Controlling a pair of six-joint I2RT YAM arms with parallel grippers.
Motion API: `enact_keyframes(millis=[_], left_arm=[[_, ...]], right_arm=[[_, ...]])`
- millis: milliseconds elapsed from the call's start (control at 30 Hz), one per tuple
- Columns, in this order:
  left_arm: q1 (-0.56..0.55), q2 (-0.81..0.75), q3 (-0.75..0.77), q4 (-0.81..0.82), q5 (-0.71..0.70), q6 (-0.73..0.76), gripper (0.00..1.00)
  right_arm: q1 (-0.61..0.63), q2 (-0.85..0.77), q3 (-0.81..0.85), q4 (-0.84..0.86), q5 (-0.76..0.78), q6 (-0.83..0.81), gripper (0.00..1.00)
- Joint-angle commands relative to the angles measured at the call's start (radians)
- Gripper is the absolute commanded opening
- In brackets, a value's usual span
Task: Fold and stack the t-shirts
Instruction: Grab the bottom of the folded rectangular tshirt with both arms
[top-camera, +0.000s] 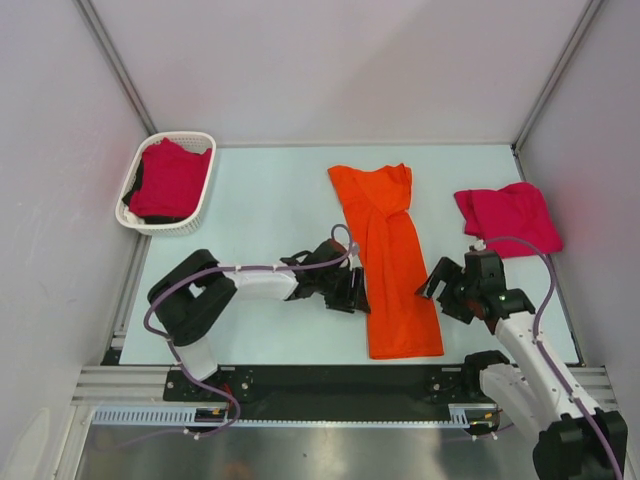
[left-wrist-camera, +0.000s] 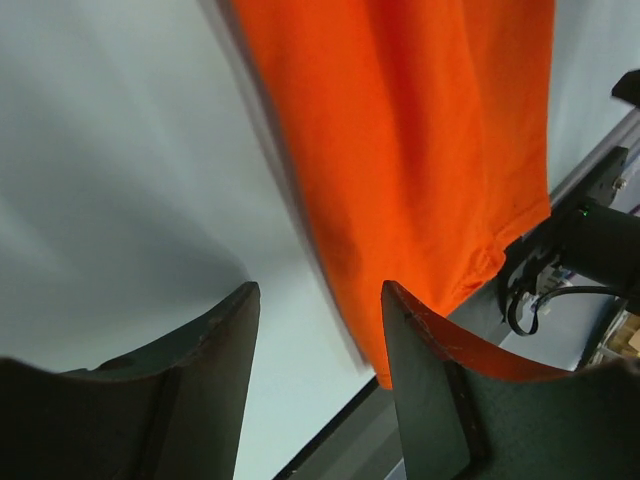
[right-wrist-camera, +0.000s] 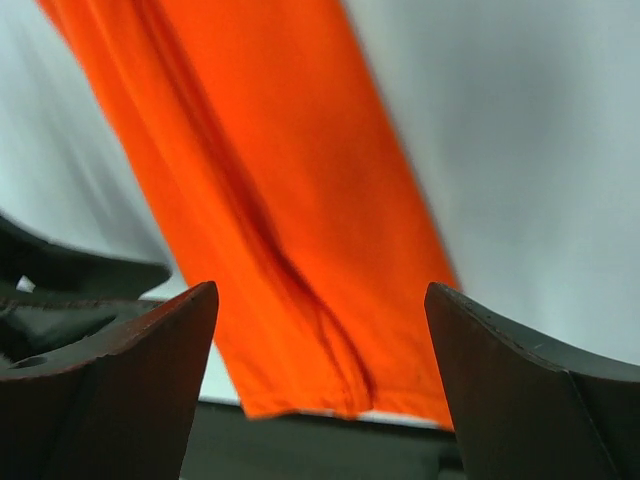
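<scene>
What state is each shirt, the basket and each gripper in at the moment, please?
basket: upright, holding cloth.
crimson t-shirt in the basket: loosely bunched.
orange t-shirt: folded into a long strip, lying flat.
crimson t-shirt on the right: loosely folded, lying flat.
left gripper: open, empty, at the orange strip's edge.
right gripper: open, empty.

A white plastic lattice basket (top-camera: 176, 229) stood at the far left corner of the pale blue-white surface (top-camera: 270, 190), close beside the left wall (top-camera: 60, 150). Plain white panels (top-camera: 340, 60) closed in the far side and the right side as well, meeting at grey corner posts (top-camera: 118, 62). Along the near edge of the surface ran a black plate (top-camera: 330, 385), flanked on the left by an aluminium rail (top-camera: 130, 384). Nearer still lay a dull brushed metal sheet (top-camera: 300, 455).
</scene>
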Motion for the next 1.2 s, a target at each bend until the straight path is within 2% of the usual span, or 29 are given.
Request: enact_keyframes(millis=[0, 67, 167, 233, 267, 300, 367, 467, 533, 600, 633, 667, 700, 900, 1167], left_arm=[[-0.075, 0.028, -0.010, 0.077, -0.028, -0.082, 0.57], [-0.102, 0.054, -0.004, 0.074, -0.025, -0.085, 0.57], [-0.124, 0.087, -0.001, 0.074, -0.020, -0.094, 0.56], [-0.132, 0.096, 0.002, 0.074, -0.014, -0.097, 0.56], [-0.139, 0.105, 0.005, 0.071, -0.016, -0.094, 0.56], [-0.142, 0.108, 0.005, 0.070, -0.020, -0.093, 0.56], [-0.146, 0.124, 0.013, 0.056, -0.022, -0.089, 0.56], [-0.153, 0.136, 0.025, 0.015, -0.031, -0.079, 0.54], [-0.156, 0.145, 0.033, -0.008, -0.026, -0.074, 0.51], [-0.158, 0.157, 0.045, -0.040, -0.023, -0.065, 0.43], [-0.159, 0.160, 0.049, -0.051, -0.022, -0.060, 0.24], [-0.158, 0.170, 0.054, -0.068, -0.029, -0.054, 0.10], [-0.159, 0.176, 0.066, -0.090, -0.036, -0.050, 0.00], [-0.159, 0.187, 0.057, -0.166, -0.078, -0.051, 0.00], [-0.129, 0.122, -0.012, -0.242, -0.180, -0.068, 0.00]], right_arm=[[0.102, -0.110, 0.030, -0.169, 0.050, 0.100, 0.89], [0.182, -0.132, 0.047, -0.270, 0.154, 0.127, 0.89], [0.302, -0.167, 0.047, -0.350, 0.164, 0.213, 0.90], [0.362, -0.201, 0.039, -0.412, 0.228, 0.287, 0.91], [0.426, -0.242, 0.033, -0.419, 0.234, 0.301, 0.90], [0.458, -0.263, 0.024, -0.426, 0.268, 0.336, 0.85], [0.539, -0.283, 0.019, -0.432, 0.306, 0.408, 0.85], [0.586, -0.232, 0.033, -0.438, 0.351, 0.439, 0.86], [0.597, -0.193, 0.042, -0.433, 0.378, 0.437, 0.87], [0.601, -0.185, 0.047, -0.421, 0.391, 0.431, 0.88], [0.603, -0.185, 0.053, -0.415, 0.389, 0.427, 0.88], [0.601, -0.185, 0.058, -0.407, 0.389, 0.427, 0.88], [0.600, -0.185, 0.058, -0.401, 0.386, 0.418, 0.88], [0.601, -0.172, 0.070, -0.355, 0.385, 0.388, 0.88], [0.601, -0.126, 0.079, -0.298, 0.382, 0.348, 0.89]])
